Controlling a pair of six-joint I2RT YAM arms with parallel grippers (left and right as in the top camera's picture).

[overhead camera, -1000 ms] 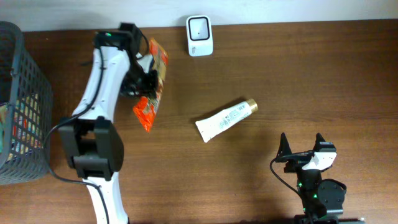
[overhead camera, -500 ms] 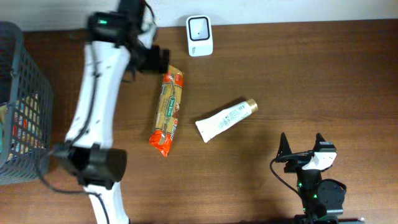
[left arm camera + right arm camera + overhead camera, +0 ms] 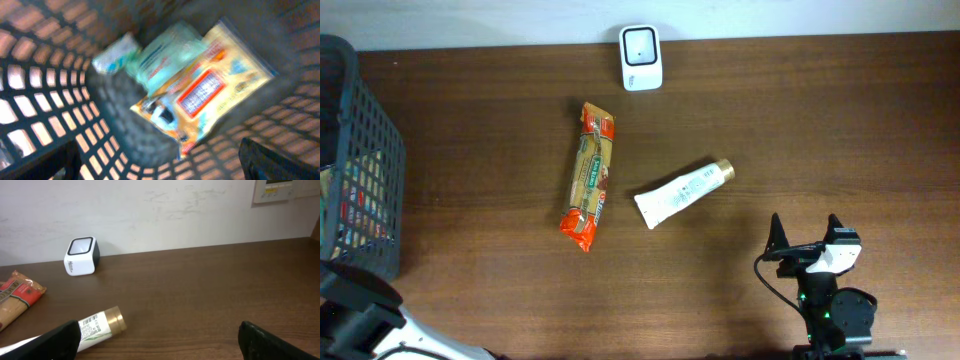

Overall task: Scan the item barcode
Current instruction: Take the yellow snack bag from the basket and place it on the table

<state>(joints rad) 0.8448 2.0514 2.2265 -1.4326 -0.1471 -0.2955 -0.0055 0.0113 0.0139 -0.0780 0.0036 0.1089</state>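
Left gripper (image 3: pixel 160 159) is being held wide open, empty, over the basket (image 3: pixel 30 75) (packets inside); right gripper (image 3: pixel 805 226) likewise, empty. Snack packet (image 3: pixel 588 175) is lying on the table (image 3: pixel 820 120) between basket and tube (image 3: pixel 682 193).

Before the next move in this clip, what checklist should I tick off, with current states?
1. Left tool open and empty, looking into basket: ok.
2. Right tool open and empty: ok.
3. Snack pack lying free of both tools: ok.
4. Scanner unobstructed: ok.
5. Tube barcode facing up: ok, seen in the right wrist view.
6. Barcode on yellow pack in basket findable: cannot tell, view blurred.
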